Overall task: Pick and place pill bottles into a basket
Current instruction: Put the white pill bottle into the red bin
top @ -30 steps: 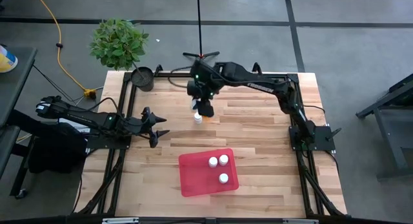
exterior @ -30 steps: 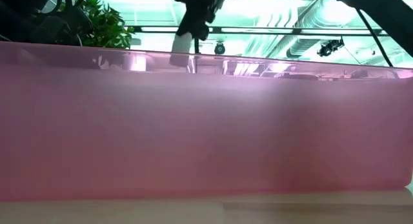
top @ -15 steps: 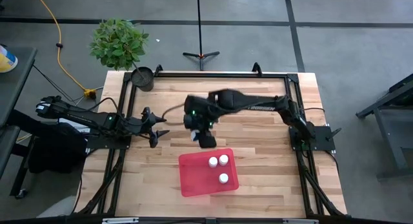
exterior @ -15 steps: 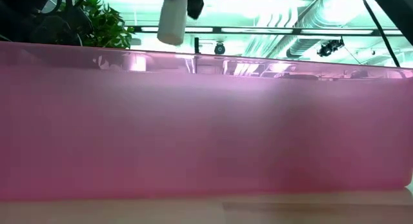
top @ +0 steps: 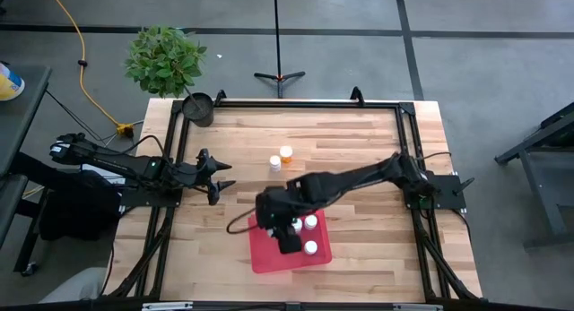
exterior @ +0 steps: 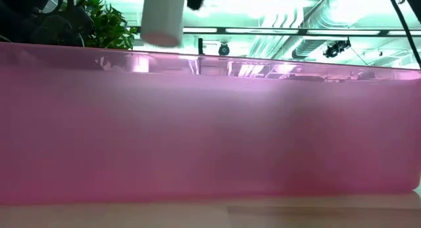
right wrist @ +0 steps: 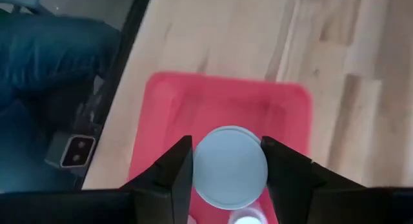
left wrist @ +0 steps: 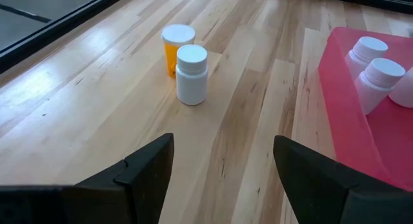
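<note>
- Hovering over the red basket (top: pixel 269 257), the right gripper (top: pixel 285 232) clamps a white pill bottle (right wrist: pixel 230 166) between its fingers (right wrist: pixel 169 175); right wrist view shows the bottle's round end squeezed between both dark fingers, with the basket directly beneath.
- Low view: the held bottle (exterior: pixel 162 18) hangs above the basket's near wall (exterior: pixel 210 123), not touching it.
- Basket sits on the desk (top: pixel 359 159) toward the front edge, about midway between the left and right edges.
- White-capped bottles are already inside the basket, in its right half: three visible from above, two (top: pixel 310 222) nearer the back wall, one (top: pixel 309 247) nearer the front. Left wrist view shows two caps (left wrist: pixel 386 70) side by side.
- Two more bottles stand upright on the desk behind the basket, just beside each other: an amber bottle (top: pixel 286 154) and a white bottle (top: pixel 274 163). Left wrist view: amber one (left wrist: pixel 177 43) just behind white one (left wrist: pixel 191 74).
- Left gripper (top: pixel 224 172) waits near the left edge of the desk, jaws spread wide, holding nothing, pointed at the two loose bottles.
- Potted plant (top: pixel 166 60) and small black pot (top: pixel 198 107) at the back-left corner.
</note>
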Tool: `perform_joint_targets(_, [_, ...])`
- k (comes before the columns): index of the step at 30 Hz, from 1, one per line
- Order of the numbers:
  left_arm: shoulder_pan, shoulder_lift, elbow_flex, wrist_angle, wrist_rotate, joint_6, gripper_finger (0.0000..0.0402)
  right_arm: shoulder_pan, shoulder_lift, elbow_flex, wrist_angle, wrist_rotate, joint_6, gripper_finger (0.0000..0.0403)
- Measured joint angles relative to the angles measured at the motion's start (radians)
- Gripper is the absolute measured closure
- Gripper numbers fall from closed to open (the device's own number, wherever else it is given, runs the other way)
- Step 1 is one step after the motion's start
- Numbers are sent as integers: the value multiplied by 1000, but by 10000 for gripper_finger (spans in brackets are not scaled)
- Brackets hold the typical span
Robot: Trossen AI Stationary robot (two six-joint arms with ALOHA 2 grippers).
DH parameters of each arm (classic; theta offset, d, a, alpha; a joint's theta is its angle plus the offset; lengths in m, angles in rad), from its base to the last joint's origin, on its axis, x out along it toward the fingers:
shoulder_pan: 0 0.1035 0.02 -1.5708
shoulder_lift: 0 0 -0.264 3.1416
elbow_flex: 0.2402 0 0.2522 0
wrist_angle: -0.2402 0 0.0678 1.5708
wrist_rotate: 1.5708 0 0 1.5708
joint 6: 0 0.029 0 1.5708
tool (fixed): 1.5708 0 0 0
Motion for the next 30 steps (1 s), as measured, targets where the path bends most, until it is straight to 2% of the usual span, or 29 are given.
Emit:
perform_joint_targets(8, [0,0,0,1,0,-6,103,52,1,-257,242,-2,105,257])
perform_joint_targets(13, [0,0,0,1,0,-7,103,74,1,-367,334,11,163,257])
perform_joint_targets(18, [0,0,0,1,0,-7,103,90,1,-412,340,61,205,257])
perform_joint_targets(30, [0,0,0,0,0,-7,103,123,1,-414,311,102,253,257])
